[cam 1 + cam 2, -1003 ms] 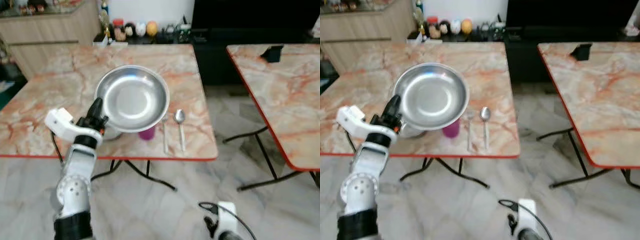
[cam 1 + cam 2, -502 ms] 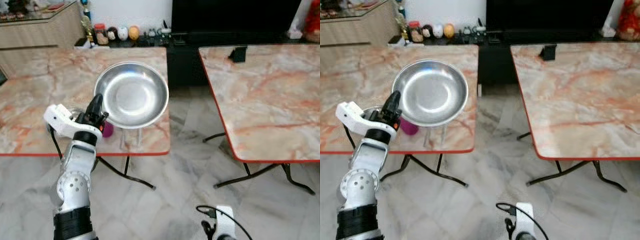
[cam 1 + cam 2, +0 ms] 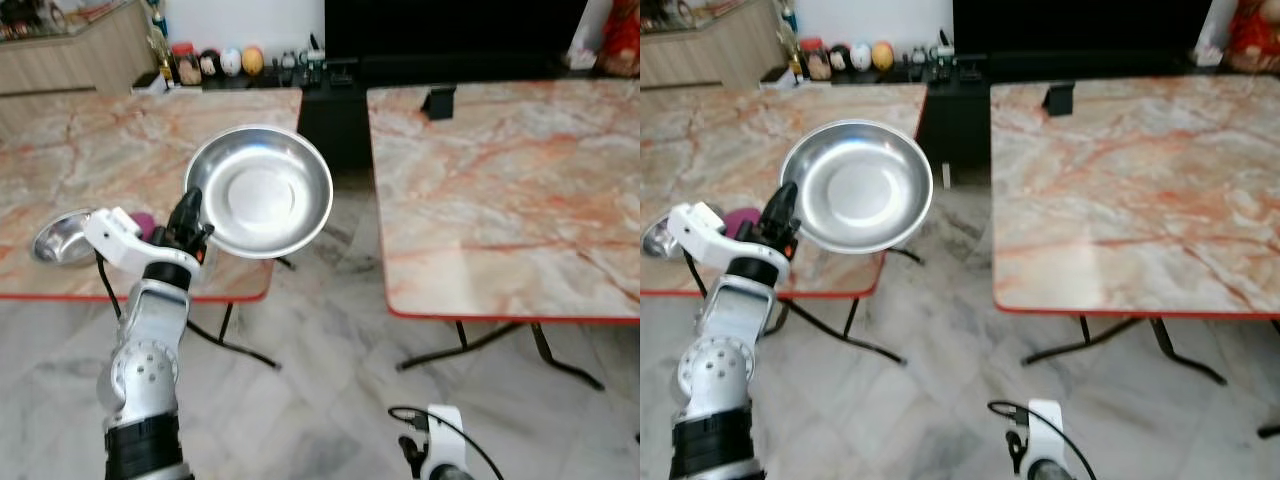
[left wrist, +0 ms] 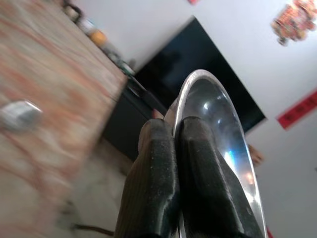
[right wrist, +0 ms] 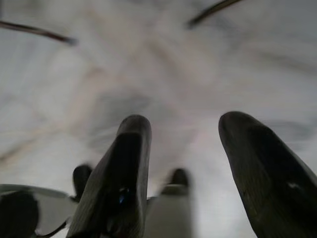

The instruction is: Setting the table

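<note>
The left gripper [image 3: 190,215] has its jaws clamped together on the rim of a round steel plate [image 3: 262,192], one finger inside the dish and one behind it, as the left wrist view shows [image 4: 176,148]. The plate is held in the air, tilted so that its hollow face turns up and toward the camera; its rim runs away from the gripper toward the gap between the two marble surfaces. It hangs over the near right corner of the left surface [image 3: 60,150] and partly past that edge, above the floor [image 3: 320,350].

On the left surface, left of the gripper, sits a small steel bowl [image 3: 62,238], and a purple cup [image 3: 146,222] shows just beside the gripper's wrist. The right surface [image 3: 500,190] stands apart from the plate, across the gap, with a small dark object [image 3: 436,100] near its far edge.

The right gripper [image 5: 185,163] hangs low over the floor, its jaws apart and holding nothing.
</note>
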`<state>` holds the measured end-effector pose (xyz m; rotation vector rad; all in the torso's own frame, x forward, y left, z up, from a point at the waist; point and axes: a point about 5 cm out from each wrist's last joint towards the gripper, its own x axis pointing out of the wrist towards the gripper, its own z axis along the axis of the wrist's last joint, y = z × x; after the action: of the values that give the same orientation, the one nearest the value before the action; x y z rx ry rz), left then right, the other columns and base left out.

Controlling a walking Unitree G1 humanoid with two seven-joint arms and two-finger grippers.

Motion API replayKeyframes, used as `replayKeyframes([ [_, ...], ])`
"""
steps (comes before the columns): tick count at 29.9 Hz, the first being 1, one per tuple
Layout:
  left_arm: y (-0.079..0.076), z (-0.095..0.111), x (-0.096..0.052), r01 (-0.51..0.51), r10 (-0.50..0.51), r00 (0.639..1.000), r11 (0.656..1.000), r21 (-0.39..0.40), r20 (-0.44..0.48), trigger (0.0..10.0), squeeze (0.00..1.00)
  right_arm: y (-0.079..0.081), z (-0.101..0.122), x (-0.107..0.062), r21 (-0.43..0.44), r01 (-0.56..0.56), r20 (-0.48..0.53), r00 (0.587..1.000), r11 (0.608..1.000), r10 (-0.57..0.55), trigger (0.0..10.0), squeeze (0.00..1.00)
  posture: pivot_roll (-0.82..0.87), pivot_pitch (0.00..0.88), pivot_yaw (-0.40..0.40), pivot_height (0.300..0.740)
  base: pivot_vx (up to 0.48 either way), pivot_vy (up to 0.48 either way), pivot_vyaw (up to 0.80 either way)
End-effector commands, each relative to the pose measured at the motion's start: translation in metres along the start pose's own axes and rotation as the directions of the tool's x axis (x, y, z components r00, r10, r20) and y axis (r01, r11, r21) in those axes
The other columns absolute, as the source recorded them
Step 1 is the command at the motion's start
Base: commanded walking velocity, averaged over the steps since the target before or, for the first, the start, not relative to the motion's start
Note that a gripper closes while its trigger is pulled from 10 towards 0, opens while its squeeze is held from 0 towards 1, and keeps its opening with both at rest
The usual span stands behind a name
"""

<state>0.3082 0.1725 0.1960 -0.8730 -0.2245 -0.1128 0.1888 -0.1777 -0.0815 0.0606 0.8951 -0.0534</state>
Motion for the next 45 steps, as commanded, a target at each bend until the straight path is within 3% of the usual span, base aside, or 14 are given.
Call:
replayKeyframes([
  [1, 0.0003, 0.0095, -0.0004, 0.004, -0.004, 0.999, 1.000, 0.005, 0.035, 10.0, 0.00, 0.0058, 0.0027, 0.0011, 0.000, -0.012, 0.006, 1.000, 1.000, 0.012, 10.0, 0.00, -0.06, 0.000, 0.059, 0.740, 0.000, -0.416, 0.00],
  [45, 0.0076, 0.0040, -0.0059, -0.014, 0.014, 1.000, 1.000, 0.028, 0.008, 10.0, 0.00, 0.0039, 0.0011, 0.0006, -0.001, -0.007, 0.001, 1.000, 1.000, 0.007, 10.0, 0.00, -0.07, 0.000, 0.047, 0.740, 0.000, -0.418, 0.00],
])
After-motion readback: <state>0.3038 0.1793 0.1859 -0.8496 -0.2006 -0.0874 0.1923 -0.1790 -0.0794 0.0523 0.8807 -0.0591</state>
